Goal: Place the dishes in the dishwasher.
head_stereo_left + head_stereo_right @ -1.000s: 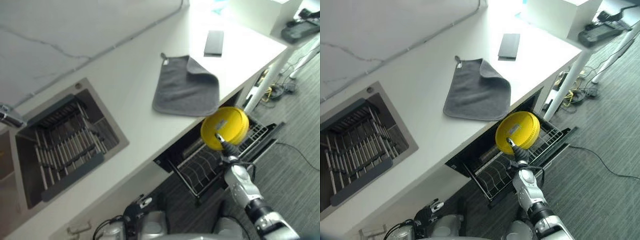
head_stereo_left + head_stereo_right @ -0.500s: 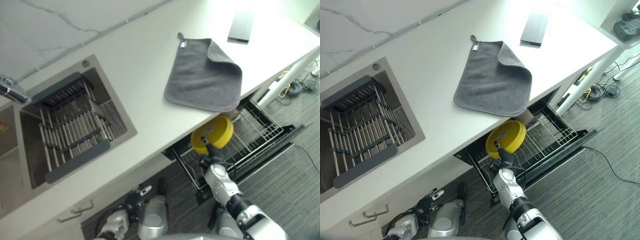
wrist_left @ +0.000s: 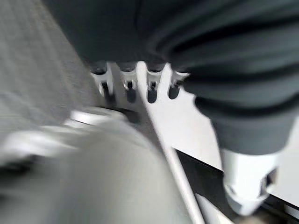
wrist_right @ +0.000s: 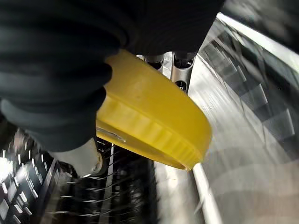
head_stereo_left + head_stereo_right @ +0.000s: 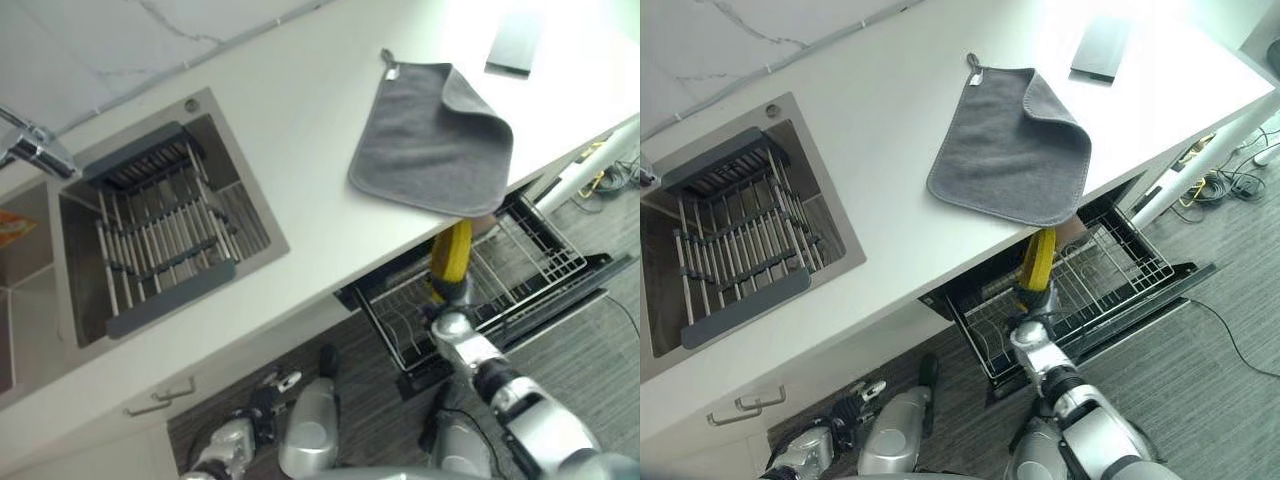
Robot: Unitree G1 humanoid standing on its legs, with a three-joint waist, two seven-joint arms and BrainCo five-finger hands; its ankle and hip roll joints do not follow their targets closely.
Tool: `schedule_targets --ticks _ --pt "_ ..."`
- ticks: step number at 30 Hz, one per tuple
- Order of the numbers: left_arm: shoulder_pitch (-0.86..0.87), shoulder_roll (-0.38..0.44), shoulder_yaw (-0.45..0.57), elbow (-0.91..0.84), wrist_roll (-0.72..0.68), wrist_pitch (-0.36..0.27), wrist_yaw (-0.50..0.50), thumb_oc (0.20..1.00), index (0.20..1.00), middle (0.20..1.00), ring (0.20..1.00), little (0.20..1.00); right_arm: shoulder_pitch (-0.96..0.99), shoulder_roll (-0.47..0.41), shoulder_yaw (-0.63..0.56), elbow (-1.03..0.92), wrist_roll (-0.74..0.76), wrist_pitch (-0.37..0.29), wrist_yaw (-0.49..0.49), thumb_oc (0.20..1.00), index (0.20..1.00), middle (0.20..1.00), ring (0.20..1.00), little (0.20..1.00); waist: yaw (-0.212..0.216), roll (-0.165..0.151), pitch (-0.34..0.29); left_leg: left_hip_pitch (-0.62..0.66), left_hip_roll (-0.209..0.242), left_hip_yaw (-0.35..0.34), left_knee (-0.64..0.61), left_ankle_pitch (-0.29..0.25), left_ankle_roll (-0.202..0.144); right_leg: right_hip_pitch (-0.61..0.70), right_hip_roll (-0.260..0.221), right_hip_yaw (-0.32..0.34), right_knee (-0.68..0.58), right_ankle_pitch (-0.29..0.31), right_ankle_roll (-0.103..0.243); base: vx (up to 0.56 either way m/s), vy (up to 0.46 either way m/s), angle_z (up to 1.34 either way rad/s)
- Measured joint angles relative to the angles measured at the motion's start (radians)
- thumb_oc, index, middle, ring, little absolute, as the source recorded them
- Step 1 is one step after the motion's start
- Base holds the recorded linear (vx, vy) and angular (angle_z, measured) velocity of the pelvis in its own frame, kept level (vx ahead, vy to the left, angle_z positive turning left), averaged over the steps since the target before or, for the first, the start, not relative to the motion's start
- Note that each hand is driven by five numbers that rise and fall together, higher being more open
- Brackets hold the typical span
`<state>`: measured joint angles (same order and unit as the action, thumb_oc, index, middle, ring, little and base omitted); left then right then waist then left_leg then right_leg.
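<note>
**Tabletop and what sits on it**

White tabletop [image 5: 870, 150] runs diagonally. Grey cloth [image 5: 1012, 150] lies flat near the front edge, one corner folded over, hang loop at the far corner, near edge overhanging slightly. Dark flat rectangular item [image 5: 1100, 47] sits further along, apart from the cloth. Sink [image 5: 735, 235] is set into the tabletop at the other end, with a slatted rack [image 5: 735, 240] inside it.
</note>
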<state>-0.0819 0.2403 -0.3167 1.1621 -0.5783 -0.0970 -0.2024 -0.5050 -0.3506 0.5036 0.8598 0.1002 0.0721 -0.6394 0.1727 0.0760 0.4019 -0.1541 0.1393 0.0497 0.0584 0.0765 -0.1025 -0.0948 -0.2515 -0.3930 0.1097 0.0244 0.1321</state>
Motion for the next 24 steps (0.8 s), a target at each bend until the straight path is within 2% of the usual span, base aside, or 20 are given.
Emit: schedule_targets --ticks 5,8,9,10,13,16,20,24 --pt "0.012 0.025 0.006 0.001 0.011 0.018 -0.016 1.0 1.0 1.0 1.0 1.0 -0.013 -0.119 0.075 -0.001 -0.203 0.004 0.123 0.2 0.2 0.2 0.2 0.2 0.005 -0.028 0.023 -0.011 0.003 -0.014 0.008 0.0 0.0 -0.001 0.004 -0.007 0.004 -0.001 0.001 -0.03 -0.059 0.07" --pt "0.002 0.057 0.006 -0.009 0.015 0.024 -0.023 1.0 1.0 1.0 1.0 1.0 -0.048 -0.157 0.122 -0.001 -0.333 0.0 0.194 0.2 0.2 0.2 0.2 0.2 0.007 -0.049 0.038 -0.021 0.006 -0.015 0.014 0.0 0.0 -0.008 0.007 -0.009 0.007 -0.001 0.002 -0.05 -0.101 0.01" --pt "0.001 0.065 0.006 -0.01 0.017 0.026 -0.027 1.0 1.0 1.0 1.0 1.0 -0.063 -0.171 0.152 -0.001 -0.374 -0.004 0.212 0.2 0.2 0.2 0.2 0.2 0.009 -0.054 0.043 -0.022 0.006 -0.016 0.014 0.0 0.0 -0.008 0.007 -0.01 0.007 -0.001 0.002 -0.04 -0.089 0.02" --pt "-0.004 0.08 0.006 -0.012 0.019 0.031 -0.027 1.0 1.0 1.0 1.0 1.0 -0.105 -0.203 0.232 0.0 -0.442 -0.019 0.24 0.2 0.2 0.2 0.2 0.2 0.012 -0.061 0.052 -0.024 0.01 -0.018 0.017 0.0 0.0 -0.008 0.01 -0.014 0.006 -0.001 0.001 -0.03 -0.066 0.03" --pt "-0.016 0.105 0.006 -0.019 0.019 0.036 -0.029 1.0 1.0 1.0 1.0 1.0 -0.182 -0.25 0.323 0.011 -0.591 -0.054 0.292 0.2 0.2 0.2 0.2 0.2 0.036 -0.071 0.061 -0.039 0.016 -0.04 0.018 0.004 -0.006 -0.009 0.018 -0.032 0.007 0.0 0.001 -0.03 -0.08 0.14" --pt "-0.018 0.12 0.005 -0.023 0.02 0.042 -0.029 1.0 1.0 1.0 1.0 1.0 -0.261 -0.261 0.419 0.026 -0.68 -0.097 0.33 0.2 0.2 0.2 0.2 0.2 0.051 -0.078 0.065 -0.039 0.016 -0.041 0.017 0.004 -0.006 -0.009 0.018 -0.032 0.007 0.0 0.001 -0.02 -0.047 0.04" --pt "-0.044 0.133 0.005 -0.026 0.021 0.052 -0.029 1.0 1.0 1.0 1.0 1.0 -0.303 -0.254 0.48 0.025 -0.735 -0.157 0.367 0.2 0.2 0.2 0.2 0.2 0.081 -0.085 0.069 -0.045 0.015 -0.046 0.017 0.004 -0.006 -0.009 0.017 -0.04 0.007 0.0 0.001 -0.02 -0.038 0.05" --pt "-0.049 0.14 0.004 -0.045 0.051 0.056 -0.03 1.0 1.0 1.0 1.0 1.0 -0.339 -0.235 0.519 0.024 -0.804 -0.198 0.369 0.2 0.2 0.2 0.2 0.2 0.089 -0.085 0.07 -0.062 0.013 -0.064 0.02 0.005 -0.007 -0.012 0.017 -0.059 0.007 -0.001 0.001 -0.02 -0.024 0.12"
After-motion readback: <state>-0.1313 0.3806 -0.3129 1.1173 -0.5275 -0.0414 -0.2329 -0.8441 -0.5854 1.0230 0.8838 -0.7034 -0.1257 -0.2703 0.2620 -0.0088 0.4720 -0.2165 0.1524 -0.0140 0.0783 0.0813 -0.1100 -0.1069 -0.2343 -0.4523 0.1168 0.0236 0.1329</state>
